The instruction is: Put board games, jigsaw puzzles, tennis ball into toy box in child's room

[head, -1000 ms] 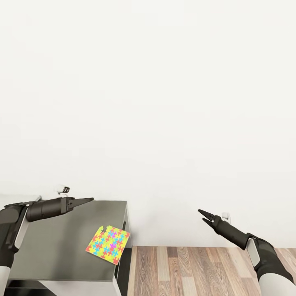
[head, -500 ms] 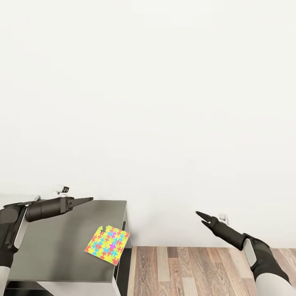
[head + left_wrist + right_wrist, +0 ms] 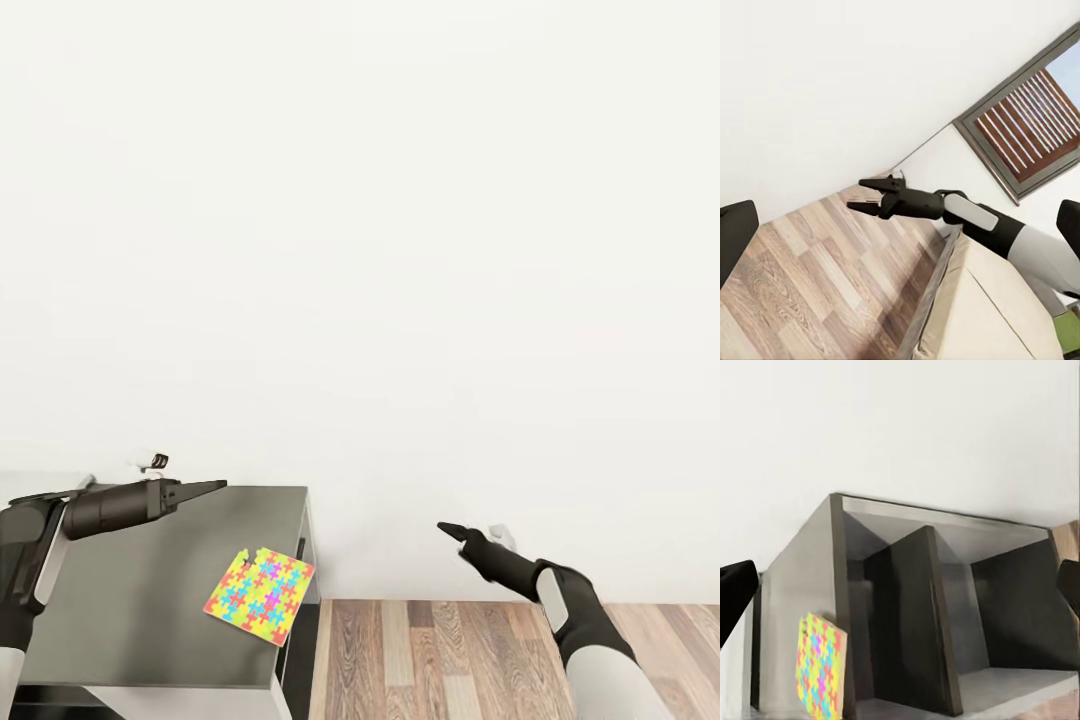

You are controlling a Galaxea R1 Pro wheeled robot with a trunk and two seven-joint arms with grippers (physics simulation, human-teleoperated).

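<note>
The thin flat multicolour jigsaw puzzle square point(image 3: 261, 594) lies on the dark grey bench point(image 3: 140, 600), close to the bench's right edge and near its front corner, with one corner almost at the edge; in the right wrist view the same jigsaw point(image 3: 820, 666) shows on the top above the bench's open dark compartments. The top around it is bare toward the left and the back. The left gripper point(image 3: 205, 489) hangs above the back part of the bench, apart from the puzzle, its dark fingers spread wide open and holding nothing. The right gripper point(image 3: 452, 530) is out over the brown wood-plank floor point(image 3: 440, 655), well to the right of the bench and in front of the plain white wall point(image 3: 400, 250); the left wrist view shows its fingers point(image 3: 874, 184) slightly spread and empty. Open floor lies between the bench edge and the right arm. Compared with a second ago, the right arm has swung leftward toward the bench, while the left arm and the puzzle have kept their places.
</note>
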